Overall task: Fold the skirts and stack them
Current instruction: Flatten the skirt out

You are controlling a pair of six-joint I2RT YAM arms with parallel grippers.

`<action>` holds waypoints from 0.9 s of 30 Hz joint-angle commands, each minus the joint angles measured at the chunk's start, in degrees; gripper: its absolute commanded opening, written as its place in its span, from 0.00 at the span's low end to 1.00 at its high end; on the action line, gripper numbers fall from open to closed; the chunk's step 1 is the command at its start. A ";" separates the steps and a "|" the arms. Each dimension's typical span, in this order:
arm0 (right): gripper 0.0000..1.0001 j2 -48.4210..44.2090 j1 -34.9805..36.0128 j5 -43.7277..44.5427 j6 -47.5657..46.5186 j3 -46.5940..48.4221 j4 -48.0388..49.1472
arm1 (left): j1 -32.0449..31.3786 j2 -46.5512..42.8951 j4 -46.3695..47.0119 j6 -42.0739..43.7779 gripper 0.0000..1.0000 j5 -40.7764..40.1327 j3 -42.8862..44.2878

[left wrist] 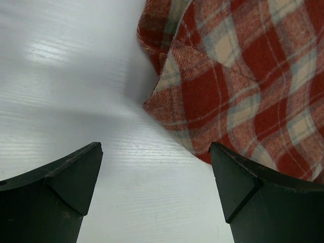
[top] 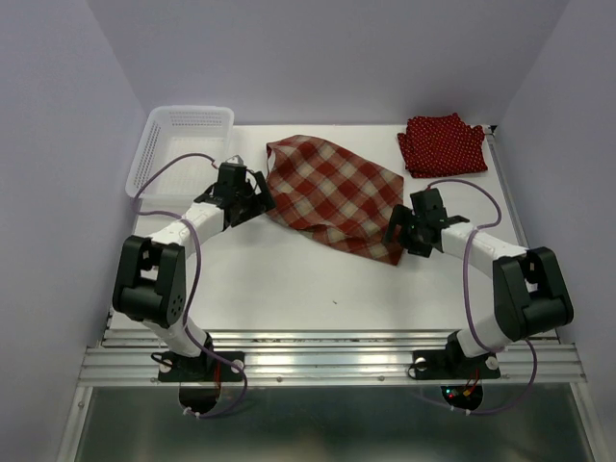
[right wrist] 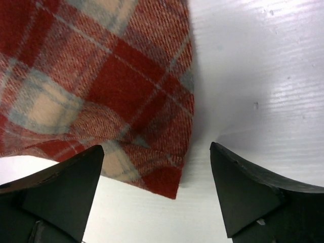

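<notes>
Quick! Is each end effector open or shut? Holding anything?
Left end effector: open, empty, beside the plaid skirt.
Right end effector: open, empty, at the skirt's corner.

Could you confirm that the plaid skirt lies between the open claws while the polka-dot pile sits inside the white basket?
Not quite: the top view shows the polka-dot pile on the table's far right corner, outside the basket.

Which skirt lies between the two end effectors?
The red-and-cream plaid cloth skirt, spread out in the middle; the dark red white-dotted cloth skirts sit folded at the far right corner.
</notes>
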 commanded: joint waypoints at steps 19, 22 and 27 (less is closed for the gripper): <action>0.06 -3.41 0.37 7.79 -0.82 1.62 2.82 | 0.94 12.87 11.34 -3.06 0.83 4.77 1.57; 0.06 -1.83 0.37 6.39 -0.12 2.32 2.82 | 0.94 13.67 12.48 -2.80 0.76 4.95 1.48; 0.06 -1.12 0.37 5.94 -0.20 2.67 2.73 | 1.03 15.86 13.71 -2.00 0.57 6.27 2.27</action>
